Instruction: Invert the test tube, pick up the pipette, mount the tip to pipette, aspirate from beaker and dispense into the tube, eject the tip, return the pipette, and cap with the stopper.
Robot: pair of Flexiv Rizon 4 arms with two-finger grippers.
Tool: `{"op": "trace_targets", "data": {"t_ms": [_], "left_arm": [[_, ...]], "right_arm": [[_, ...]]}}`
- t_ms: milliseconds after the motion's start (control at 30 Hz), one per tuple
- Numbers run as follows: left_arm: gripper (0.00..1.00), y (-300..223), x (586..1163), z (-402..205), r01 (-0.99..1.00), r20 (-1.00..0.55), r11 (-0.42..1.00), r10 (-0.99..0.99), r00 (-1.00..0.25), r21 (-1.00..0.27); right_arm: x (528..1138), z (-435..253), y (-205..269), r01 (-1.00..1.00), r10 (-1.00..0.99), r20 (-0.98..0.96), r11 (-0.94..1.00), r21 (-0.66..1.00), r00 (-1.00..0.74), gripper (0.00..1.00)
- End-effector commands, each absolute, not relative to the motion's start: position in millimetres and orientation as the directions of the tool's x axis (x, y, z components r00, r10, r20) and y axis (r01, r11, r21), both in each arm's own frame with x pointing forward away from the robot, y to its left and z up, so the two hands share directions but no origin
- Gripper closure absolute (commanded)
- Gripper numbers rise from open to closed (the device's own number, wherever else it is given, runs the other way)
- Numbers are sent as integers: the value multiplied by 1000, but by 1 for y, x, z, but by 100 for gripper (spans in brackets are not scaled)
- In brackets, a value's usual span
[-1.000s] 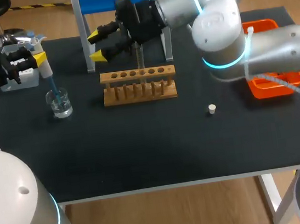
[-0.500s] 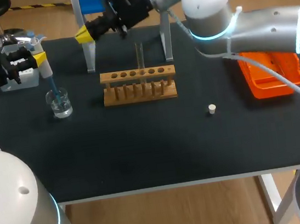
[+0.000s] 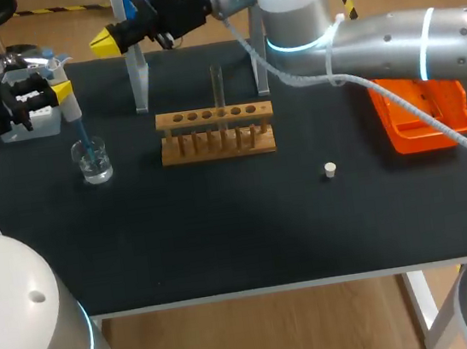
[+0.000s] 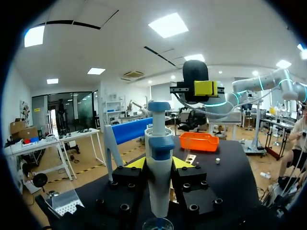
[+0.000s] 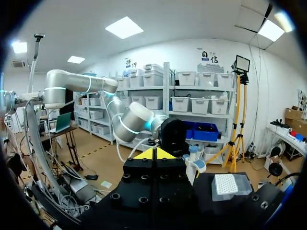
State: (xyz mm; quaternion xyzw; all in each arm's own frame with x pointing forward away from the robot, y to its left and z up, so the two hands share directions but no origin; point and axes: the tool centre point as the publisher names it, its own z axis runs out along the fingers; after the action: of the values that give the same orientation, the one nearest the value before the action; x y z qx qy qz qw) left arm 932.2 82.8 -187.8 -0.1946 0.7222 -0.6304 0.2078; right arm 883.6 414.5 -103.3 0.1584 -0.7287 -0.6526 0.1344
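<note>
Blue-tipped pipette (image 3: 70, 112) clamped in left end effector (image 3: 61, 92) (tip in beaker (image 3: 94, 165)); right end effector (image 3: 106, 42) pinched closed.

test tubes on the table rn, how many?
1. A single glass test tube stands upright in the wooden rack, near its middle. The rack's other holes look empty, and no other tube shows on the table.

Left gripper (image 4: 159, 164) clamped on the pipette (image 4: 158, 143), which stands upright with a black finger against each side of its white barrel. Its lower end points down at the mouth of the beaker (image 4: 158, 224). Ahead on the table lie an orange tray (image 4: 199, 142) and, near it, a small white stopper (image 4: 218, 161); the right gripper (image 4: 205, 88) hangs in the air well away from them.
</note>
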Motion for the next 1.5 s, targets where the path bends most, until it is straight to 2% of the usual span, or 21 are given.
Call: {"op": "trace_targets", "data": {"t_ms": [33,633,1500], "left_arm": [[100,83,932,-188,-17,-56,129,-543,-838,-992],[100,83,932,-188,-17,-56,129,-543,-838,-992],[100,83,932,-188,-17,-56,129,-543,-838,-992]], "right_arm": [[889,-100,425,-44,-439,-4,80,996,-898,100],[900,-94,464,9,-412,11,6,1000,-911,100],[913,-102,498,-3,-414,4,15,1000,-910,100]]}}
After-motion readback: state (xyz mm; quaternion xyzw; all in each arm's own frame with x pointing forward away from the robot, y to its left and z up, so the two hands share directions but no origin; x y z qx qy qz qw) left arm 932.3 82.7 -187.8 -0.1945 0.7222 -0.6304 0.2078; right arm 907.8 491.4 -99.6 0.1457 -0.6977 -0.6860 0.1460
